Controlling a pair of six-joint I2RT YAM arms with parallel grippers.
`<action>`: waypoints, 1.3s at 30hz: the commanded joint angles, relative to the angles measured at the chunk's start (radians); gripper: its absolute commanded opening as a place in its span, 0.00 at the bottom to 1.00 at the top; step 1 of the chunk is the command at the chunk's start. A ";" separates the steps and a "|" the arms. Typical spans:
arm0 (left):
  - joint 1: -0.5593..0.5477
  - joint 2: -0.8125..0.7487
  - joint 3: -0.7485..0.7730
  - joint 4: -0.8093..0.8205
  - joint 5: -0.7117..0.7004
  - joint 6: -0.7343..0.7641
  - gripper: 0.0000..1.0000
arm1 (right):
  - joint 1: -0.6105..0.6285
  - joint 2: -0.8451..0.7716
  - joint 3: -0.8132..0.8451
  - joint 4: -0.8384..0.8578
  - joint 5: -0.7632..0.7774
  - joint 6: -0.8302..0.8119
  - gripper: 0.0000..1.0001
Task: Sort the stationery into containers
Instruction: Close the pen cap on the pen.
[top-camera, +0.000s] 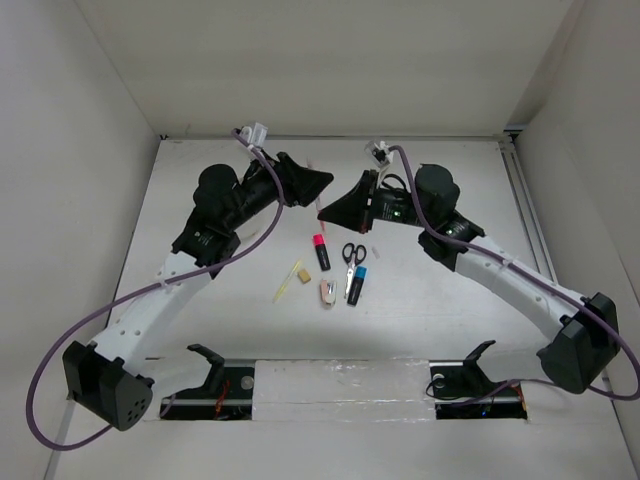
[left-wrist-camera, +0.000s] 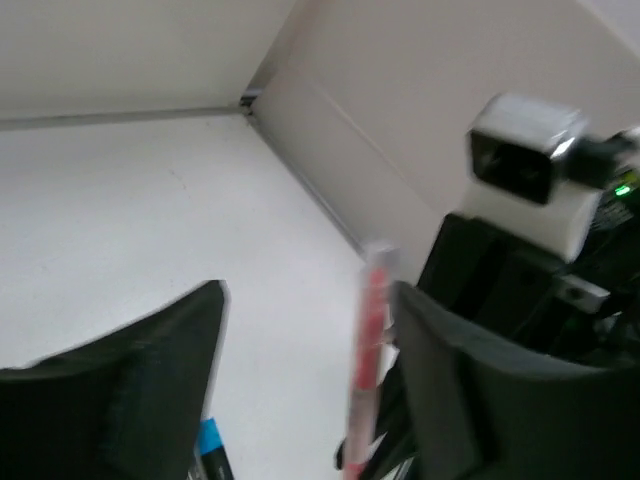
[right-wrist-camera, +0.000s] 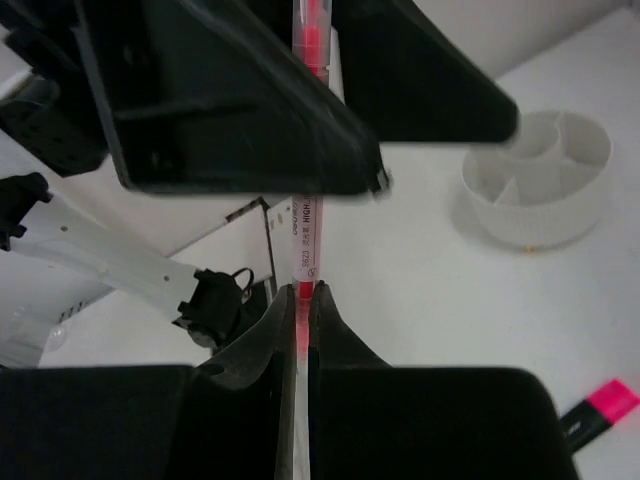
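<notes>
The pen (right-wrist-camera: 306, 235) is a slim clear barrel with a pink core and a printed white band. It is held in the air between my two claws, well apart from the tray (right-wrist-camera: 545, 215). My right claw (right-wrist-camera: 303, 300) is clenched on it, while my left claw (left-wrist-camera: 308, 292) meets it tip to tip, fingers spread, the pen just beside one finger.

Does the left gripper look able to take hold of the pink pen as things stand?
Probably yes. The left gripper is open with the pink pen between its fingers; the right gripper, shut on the pen further along, does not block them.
</notes>
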 joint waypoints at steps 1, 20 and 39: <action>-0.015 0.003 0.065 -0.076 0.017 -0.007 0.71 | 0.023 -0.035 0.062 0.214 0.014 -0.047 0.00; -0.015 -0.139 0.009 -0.007 -0.037 0.013 1.00 | 0.032 0.014 0.067 0.191 0.126 -0.038 0.00; -0.015 -0.046 0.021 -0.016 -0.011 0.035 0.00 | 0.041 0.014 0.067 0.203 0.066 -0.038 0.00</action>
